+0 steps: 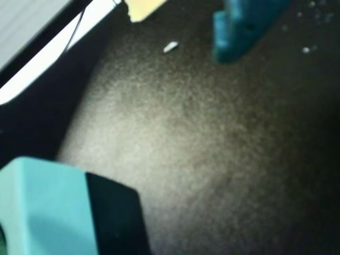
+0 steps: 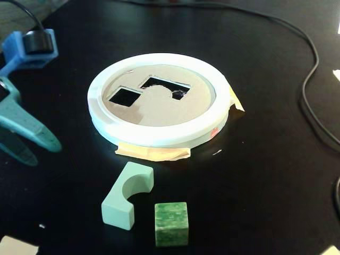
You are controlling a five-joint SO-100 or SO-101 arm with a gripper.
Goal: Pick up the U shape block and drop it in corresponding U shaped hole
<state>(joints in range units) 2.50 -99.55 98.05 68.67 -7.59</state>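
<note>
In the fixed view the pale mint U shape block [image 2: 127, 194] lies flat on the black table, in front of the white round sorter [image 2: 159, 135]. The sorter's tan lid has a U shaped hole [image 2: 166, 86] and a square hole [image 2: 125, 96]. My gripper [image 2: 45, 154] is at the left edge, well left of the block and low over the table. Its teal fingers [image 2: 32, 130] stand apart with nothing between them. The blurred wrist view shows no sorter, but the mint block with its dark side at the lower left.
A dark green cube [image 2: 171, 223] sits just right of the U block. Yellow tape [image 2: 154, 154] sticks out under the sorter. A black cable [image 2: 311, 79] runs along the right side. In the wrist view a blue part [image 1: 241, 29] shows at the top right, with a white edge [image 1: 48, 58] at the top left.
</note>
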